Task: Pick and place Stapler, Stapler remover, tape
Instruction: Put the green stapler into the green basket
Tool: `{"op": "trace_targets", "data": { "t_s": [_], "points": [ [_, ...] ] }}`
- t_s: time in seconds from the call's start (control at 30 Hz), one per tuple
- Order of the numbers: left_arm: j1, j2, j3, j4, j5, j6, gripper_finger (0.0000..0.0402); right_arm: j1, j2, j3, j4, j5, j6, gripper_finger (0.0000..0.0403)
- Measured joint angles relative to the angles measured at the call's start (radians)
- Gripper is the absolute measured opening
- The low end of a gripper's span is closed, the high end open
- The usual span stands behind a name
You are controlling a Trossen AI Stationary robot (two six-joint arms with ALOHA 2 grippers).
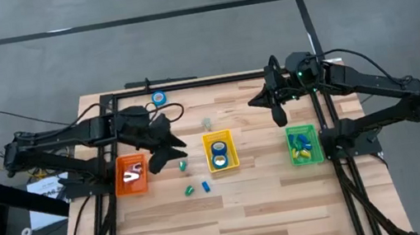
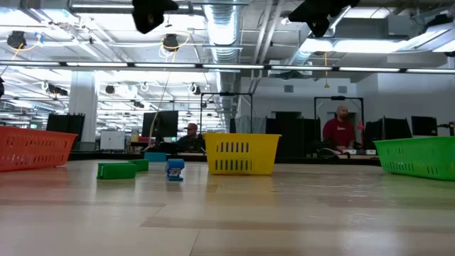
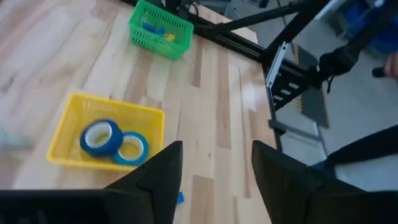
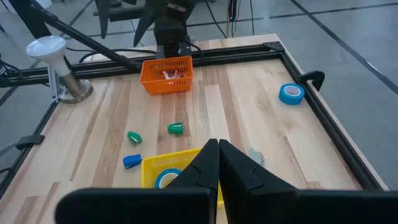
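My left gripper [image 1: 173, 158] hovers beside the orange plastic basket [image 1: 131, 175]; two blue tape rolls [image 1: 218, 154] lie in the yellow plastic basket [image 1: 219, 151] just beyond.

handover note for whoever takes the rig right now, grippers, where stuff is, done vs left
Left gripper: open, empty, raised between the orange basket and the yellow basket.
Right gripper: shut, empty, raised near the green basket.
Done: two tape rolls in the yellow basket; some pieces in the orange and green baskets.
Left: one tape roll at the table's far edge, plus small green and blue pieces loose on the table.
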Motion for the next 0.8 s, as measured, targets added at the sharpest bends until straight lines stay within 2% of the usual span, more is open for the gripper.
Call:
{"op": "trace_targets", "data": {
  "t_s": [0.13, 0.27, 0.5, 0.63, 0.8],
  "points": [
    [0.000, 0.044, 0.030, -0.001, 0.000, 0.089, 0.0208, 0.000, 0.000, 0.000, -0.003, 0.000, 0.000, 0.0000],
    [0.001, 0.077, 0.039, -0.007, 0.000, 0.126, 0.0252, 0.000, 0.000, 0.000, -0.007, 0.000, 0.008, 0.0000],
    [0.032, 0.142, 0.039, -0.125, -0.001, 0.183, 0.0318, 0.000, 0.000, 0.000, -0.008, 0.000, 0.010, 0.0000],
    [0.037, 0.198, 0.039, -0.187, -0.005, 0.274, 0.0325, 0.000, 0.000, 0.000, -0.008, 0.000, 0.010, 0.0000],
    [0.037, 0.278, 0.039, -0.244, -0.021, 0.371, 0.0313, 0.000, 0.000, 0.000, -0.008, 0.000, 0.010, 0.0000]
  ]
}}
